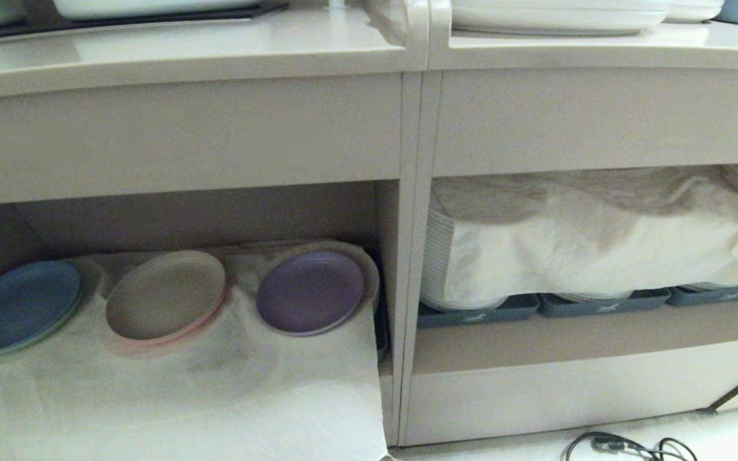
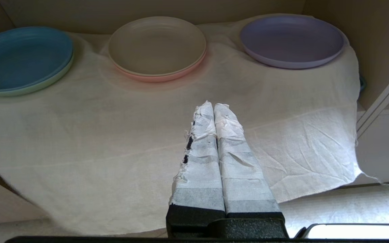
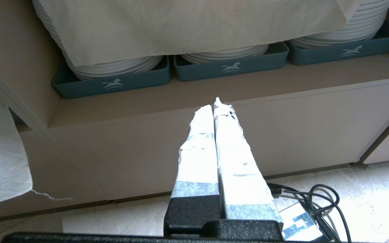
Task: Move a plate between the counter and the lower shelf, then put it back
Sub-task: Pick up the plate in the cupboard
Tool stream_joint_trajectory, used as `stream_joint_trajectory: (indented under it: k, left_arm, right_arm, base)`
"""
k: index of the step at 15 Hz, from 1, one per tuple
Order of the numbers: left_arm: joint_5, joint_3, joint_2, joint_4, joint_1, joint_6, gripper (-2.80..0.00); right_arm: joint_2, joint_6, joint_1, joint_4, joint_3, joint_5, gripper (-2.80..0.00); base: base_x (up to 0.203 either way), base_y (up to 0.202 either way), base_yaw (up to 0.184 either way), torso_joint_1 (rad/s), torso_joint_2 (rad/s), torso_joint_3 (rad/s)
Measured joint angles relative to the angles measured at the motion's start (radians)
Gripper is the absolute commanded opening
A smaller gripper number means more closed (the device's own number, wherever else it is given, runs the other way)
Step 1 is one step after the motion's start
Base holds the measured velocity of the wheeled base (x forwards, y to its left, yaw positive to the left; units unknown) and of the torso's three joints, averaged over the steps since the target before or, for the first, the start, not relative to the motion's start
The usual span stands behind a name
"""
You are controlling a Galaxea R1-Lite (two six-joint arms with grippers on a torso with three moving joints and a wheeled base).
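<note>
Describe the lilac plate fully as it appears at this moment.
The plate is round, matte lilac-purple, with a low raised rim and an empty face. It lies flat on the white cloth in the lower shelf, rightmost of three plates, close to the compartment's right wall. Neither gripper touches it.

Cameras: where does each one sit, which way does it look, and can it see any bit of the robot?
Head view: up high, looking down at the lilac plate on the lower shelf; no robot parts.
Left wrist view: behind the shut left gripper, facing the same plate.
Right wrist view: behind the shut right gripper, facing grey-blue trays, also in the head view.
</note>
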Motion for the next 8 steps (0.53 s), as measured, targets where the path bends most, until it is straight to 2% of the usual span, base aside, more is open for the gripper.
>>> stream_joint_trajectory:
  k: [8]
  left_arm:
    - [-0.001, -0.024, 0.000, 0.011, 0.000, -0.004, -2.80]
  right_arm:
    - [0.000, 0.000, 0.000, 0.000, 0.000, 0.000, -2.80]
  base:
    - [0.000, 0.000, 0.000, 0.000, 0.00, 0.000]
